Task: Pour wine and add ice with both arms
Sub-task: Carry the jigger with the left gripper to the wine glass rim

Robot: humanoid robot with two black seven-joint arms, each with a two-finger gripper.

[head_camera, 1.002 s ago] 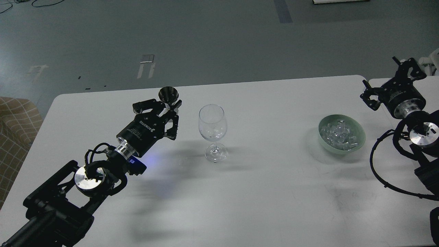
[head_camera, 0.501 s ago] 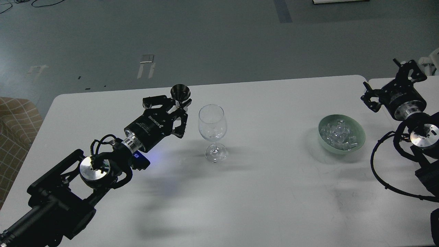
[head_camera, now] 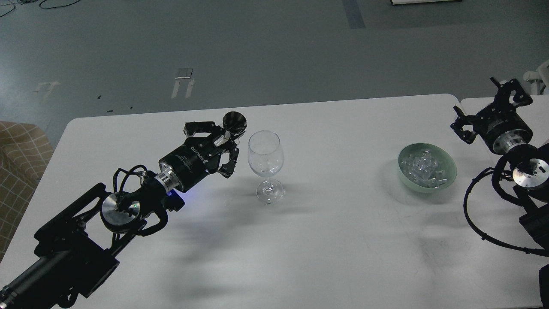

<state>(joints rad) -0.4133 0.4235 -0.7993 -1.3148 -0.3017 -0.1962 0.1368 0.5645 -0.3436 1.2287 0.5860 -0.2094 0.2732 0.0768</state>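
A clear stemmed wine glass (head_camera: 266,165) stands upright on the white table (head_camera: 326,240), with a few glassy bits low in its bowl. My left gripper (head_camera: 224,139) is shut on a small dark metal measuring cup (head_camera: 234,122) and holds it tilted toward the glass, just left of its rim. A pale green bowl (head_camera: 446,165) at the right holds many small clear ice chunks (head_camera: 422,168). My right gripper (head_camera: 487,105) is open and empty, above and right of the bowl. No wine shows.
A second white table (head_camera: 472,102) abuts at the far right. A checked beige seat (head_camera: 19,159) stands off the table's left edge. Black cables (head_camera: 472,214) loop from my right arm over the table.
My left gripper has moved right toward the glass and tipped the metal cup further over. The right arm has barely shifted.
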